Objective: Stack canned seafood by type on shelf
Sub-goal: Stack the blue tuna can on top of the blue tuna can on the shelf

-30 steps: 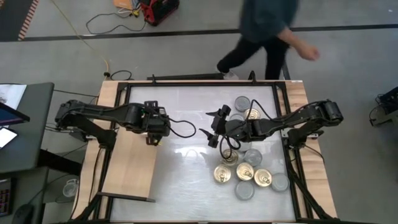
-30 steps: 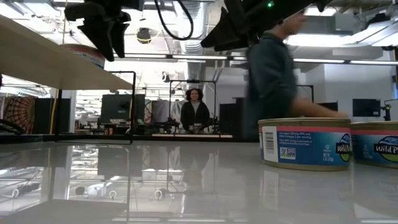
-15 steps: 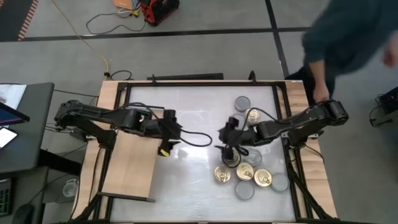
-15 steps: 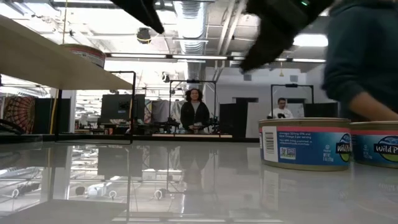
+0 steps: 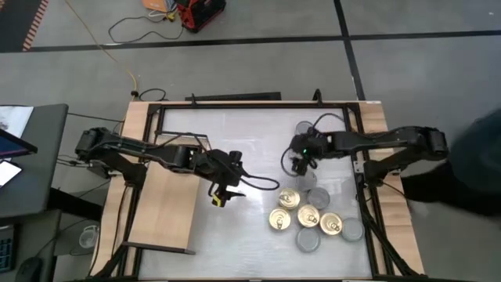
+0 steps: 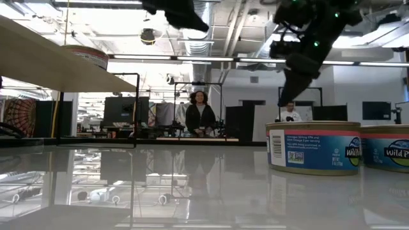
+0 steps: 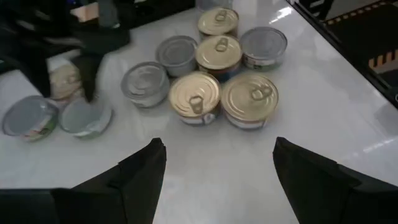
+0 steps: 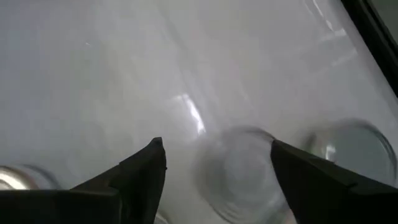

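Several flat round tins, the canned seafood, stand on the white table at the right: gold-topped ones [image 5: 280,220] and silver-topped ones [image 5: 307,239] in a near cluster, and two silver tins and a gold one farther back. The shelf [image 5: 164,211], a light wooden board in a black frame, lies at the left. My left gripper [image 5: 221,192] hangs open above mid-table, facing the cluster [image 7: 194,98]. My right gripper [image 5: 300,163] is open above the far tins, and a blurred silver tin [image 8: 239,171] lies ahead of its fingers. Neither gripper holds anything.
The low view shows two labelled tins [image 6: 313,147] on the table at the right, the shelf board [image 6: 57,64] raised at the left, and one tin [image 6: 86,56] on it. People stand in the room behind. Bare white table lies between shelf and tins.
My left gripper has swung from beside the shelf toward the table's right and near edges and tipped up toward the tin cluster. My right gripper has pulled back toward the right edge and now points more steeply down. A person behind the table has walked off to the right.
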